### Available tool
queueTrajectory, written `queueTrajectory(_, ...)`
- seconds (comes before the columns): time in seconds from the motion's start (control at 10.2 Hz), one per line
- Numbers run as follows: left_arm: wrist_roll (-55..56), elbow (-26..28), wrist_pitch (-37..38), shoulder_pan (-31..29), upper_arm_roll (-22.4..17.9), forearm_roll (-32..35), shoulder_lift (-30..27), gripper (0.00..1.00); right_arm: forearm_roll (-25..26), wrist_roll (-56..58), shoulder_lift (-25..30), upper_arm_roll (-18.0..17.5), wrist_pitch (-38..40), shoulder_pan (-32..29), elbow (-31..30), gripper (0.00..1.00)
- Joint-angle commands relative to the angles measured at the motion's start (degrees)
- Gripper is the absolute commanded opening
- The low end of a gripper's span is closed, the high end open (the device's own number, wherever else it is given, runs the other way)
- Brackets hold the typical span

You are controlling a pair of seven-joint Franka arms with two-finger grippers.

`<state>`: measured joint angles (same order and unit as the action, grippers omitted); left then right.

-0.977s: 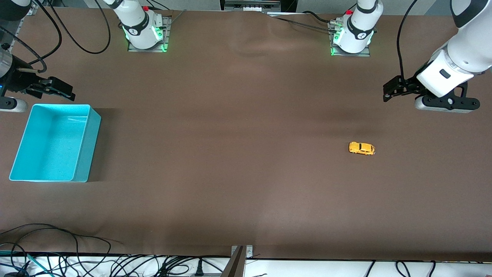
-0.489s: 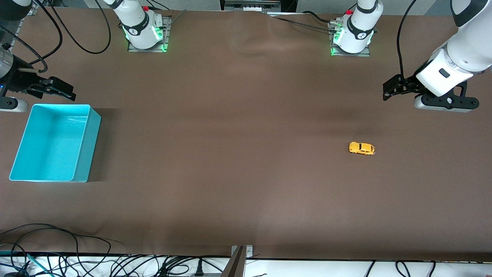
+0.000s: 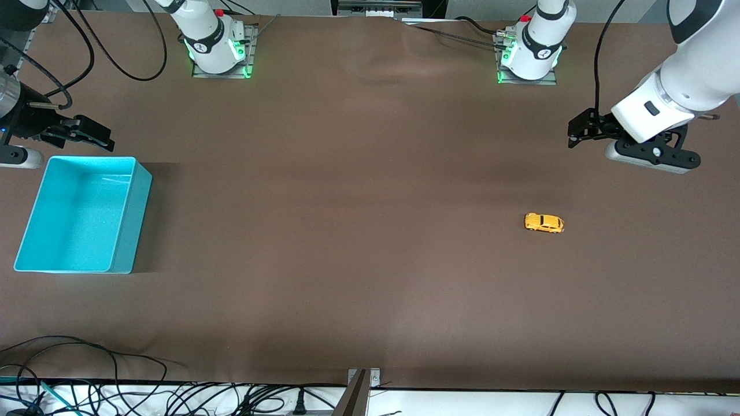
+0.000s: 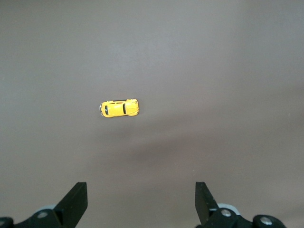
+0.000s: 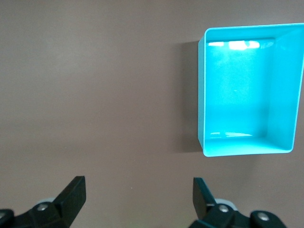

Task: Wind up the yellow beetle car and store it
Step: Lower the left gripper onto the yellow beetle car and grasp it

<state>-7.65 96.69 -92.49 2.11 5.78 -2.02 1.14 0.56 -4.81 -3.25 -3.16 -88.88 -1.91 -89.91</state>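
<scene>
Tool [image 3: 578, 132] of your left arm hangs wide open and empty over bare desk [image 3: 370, 260], the yellow beetle car [image 3: 544, 223] at its seven o'clock, so an off-centre descent could roll it away.

You have even, soft overhead light on the matte brown tabletop [image 3: 358, 260], with a paler sheen low in the front view. The turquoise plastic bin [image 3: 124, 231] throws a soft shadow toward the left arm's end; white glare streaks show on its inner wall [image 5: 235, 45] in the right wrist view. Green lamps glow at both arm bases [image 3: 219, 58]. The tiny yellow toy car [image 4: 119, 108] reads sharp, its shadow faint.
</scene>
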Motion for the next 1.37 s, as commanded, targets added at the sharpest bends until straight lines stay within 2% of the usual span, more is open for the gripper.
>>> queueTrajectory(0.0,-12.5,-2.3,1.17,-0.7,-0.33,1.32,4.73,1.0,-0.91,-0.2,-0.45,-0.09,0.46,-0.03,1.4,1.0)
queueTrajectory(0.2,-24.29,-2.21,0.3,-1.31,-0.42,1.49,8.42,1.0,-0.91,-0.2,-0.71,-0.09,0.46,-0.03,1.4,1.0)
queueTrajectory(0.49,-40.81,-0.11,-5.23,-1.67,-0.33,4.74,12.64,1.0,-0.91,-0.2,-0.71,-0.09,0.37,-0.03,1.4,1.0)
queueTrajectory(0.88,-57.97,13.05,-24.01,-1.75,-0.24,9.4,13.45,1.0,-1.0,-0.12,-0.71,0.17,0.37,-0.38,1.49,1.0)
queueTrajectory(1.08,-64.04,21.48,-36.64,-1.93,-0.24,10.46,14.41,1.0,-0.91,-0.03,-0.71,0.17,0.37,-0.38,1.49,1.0)
queueTrajectory(1.27,-67.47,23.19,-41.71,-2.72,-0.33,10.72,18.17,1.0,-0.91,-0.03,-0.71,0.17,0.46,-0.47,1.49,1.0)
